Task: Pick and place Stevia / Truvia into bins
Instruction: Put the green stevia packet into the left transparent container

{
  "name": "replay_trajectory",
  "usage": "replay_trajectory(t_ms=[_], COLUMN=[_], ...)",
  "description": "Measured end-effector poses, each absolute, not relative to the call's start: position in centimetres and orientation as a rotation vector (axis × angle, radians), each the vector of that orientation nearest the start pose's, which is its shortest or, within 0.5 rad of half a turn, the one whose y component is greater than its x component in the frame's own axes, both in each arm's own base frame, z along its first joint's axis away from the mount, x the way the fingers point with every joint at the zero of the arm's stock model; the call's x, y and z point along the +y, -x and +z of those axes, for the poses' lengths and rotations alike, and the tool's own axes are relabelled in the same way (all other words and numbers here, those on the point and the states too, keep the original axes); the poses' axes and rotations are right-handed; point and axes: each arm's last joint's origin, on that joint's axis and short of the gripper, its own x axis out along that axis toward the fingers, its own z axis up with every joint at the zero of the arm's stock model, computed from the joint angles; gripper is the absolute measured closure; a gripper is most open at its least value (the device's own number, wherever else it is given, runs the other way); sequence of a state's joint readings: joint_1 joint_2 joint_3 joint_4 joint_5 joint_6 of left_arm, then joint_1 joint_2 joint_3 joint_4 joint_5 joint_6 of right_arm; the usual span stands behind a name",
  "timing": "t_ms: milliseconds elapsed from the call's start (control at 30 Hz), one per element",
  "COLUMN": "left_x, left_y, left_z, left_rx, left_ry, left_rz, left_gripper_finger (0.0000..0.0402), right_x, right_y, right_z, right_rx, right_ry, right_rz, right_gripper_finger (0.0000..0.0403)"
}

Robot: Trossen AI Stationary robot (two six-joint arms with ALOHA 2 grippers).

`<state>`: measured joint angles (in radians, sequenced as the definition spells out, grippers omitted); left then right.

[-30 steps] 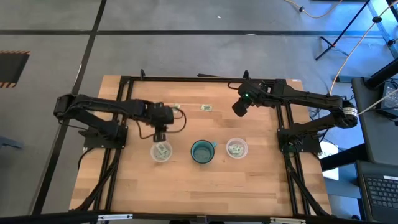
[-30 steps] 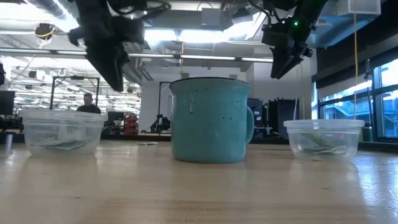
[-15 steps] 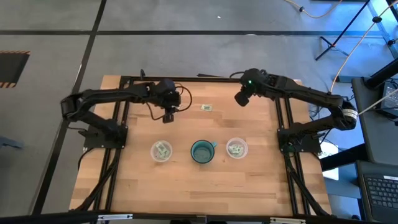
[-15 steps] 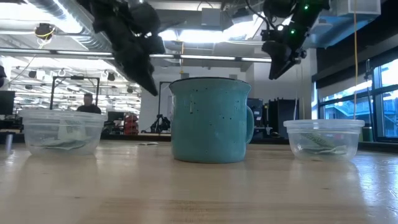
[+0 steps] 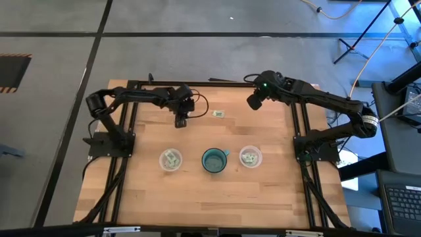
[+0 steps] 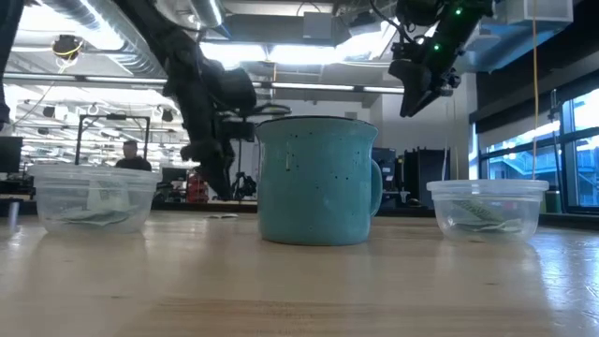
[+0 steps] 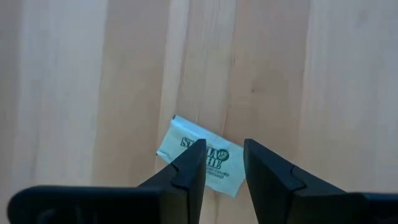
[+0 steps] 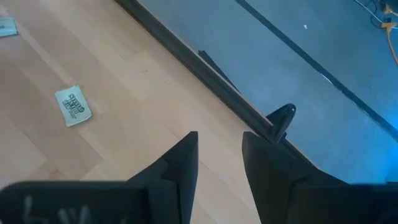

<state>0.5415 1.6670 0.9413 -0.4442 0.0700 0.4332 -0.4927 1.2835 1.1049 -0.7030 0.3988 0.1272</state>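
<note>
Left tool (image 7: 224, 163) moved from cup to "STEVIA" packet (image 7: 200, 157).

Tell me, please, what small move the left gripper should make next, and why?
Probably straight down, then close. The left gripper is open right above a Stevia packet lying flat on the table, the packet showing in the gap between its fingers, which do not yet appear to touch it.

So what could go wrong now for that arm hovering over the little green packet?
The packet lies flat on the wood, so the left gripper, open above it, may slide over it or push it away. Carrying it back, it could miss the left cup and drop it in the mug alongside.
</note>
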Motion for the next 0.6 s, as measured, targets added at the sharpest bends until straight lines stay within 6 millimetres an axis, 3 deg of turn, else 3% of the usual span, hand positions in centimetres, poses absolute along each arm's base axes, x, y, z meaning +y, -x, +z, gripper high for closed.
replay_trajectory(t_ms=[600], left_x=[15.8], left_y=[-26.5], left_z=[13.2], left_rx=[1.287], left_ry=[0.031], left_rz=[0.128], left_gripper_finger=[0.0322], right_x=[-13.1], right_y=[-22.1], right_z=[29.9], right_rx=[0.855], right_ry=[-0.149], right_rz=[-0.886], right_gripper_finger=[0.0274])
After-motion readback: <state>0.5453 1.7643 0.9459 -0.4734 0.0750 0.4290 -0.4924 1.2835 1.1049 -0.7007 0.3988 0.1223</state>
